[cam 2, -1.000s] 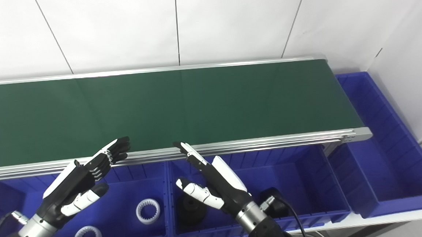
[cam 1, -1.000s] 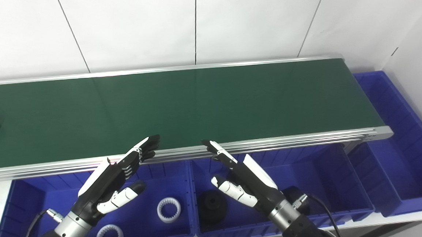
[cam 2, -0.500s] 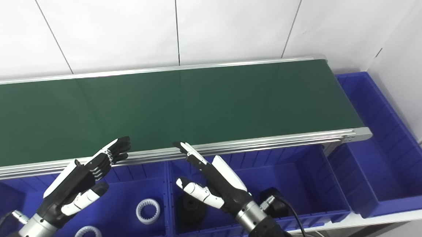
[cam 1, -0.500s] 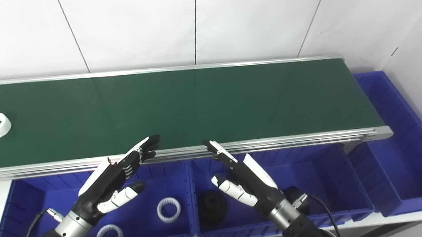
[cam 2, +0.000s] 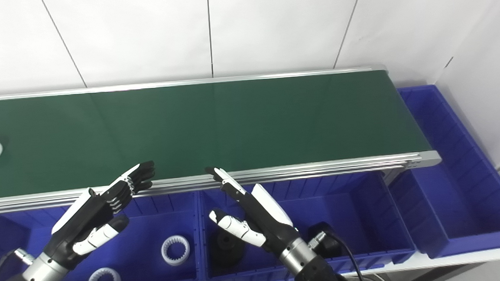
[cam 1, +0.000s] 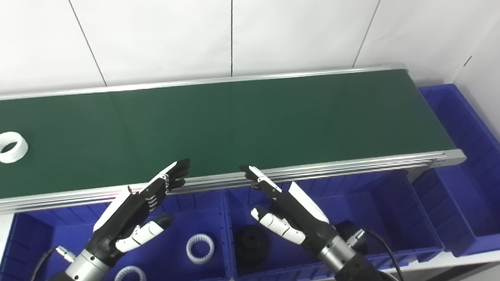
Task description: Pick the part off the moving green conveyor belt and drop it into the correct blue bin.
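Currently I hold the left hand [cam 1: 130, 211] and right hand [cam 1: 286, 207] spread and empty by the bins, awaiting the white toothed ring [cam 1: 8, 147] (far left on the green conveyor belt [cam 1: 249, 123]), which the left must intercept.

We see bright, even light, sharp focus throughout, and soft sheen on the dark green conveyor belt [cam 1: 249, 123].

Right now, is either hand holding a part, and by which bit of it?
Nothing is held. The left hand and right hand are both open above the blue bins. The white ring lies untouched on the belt.
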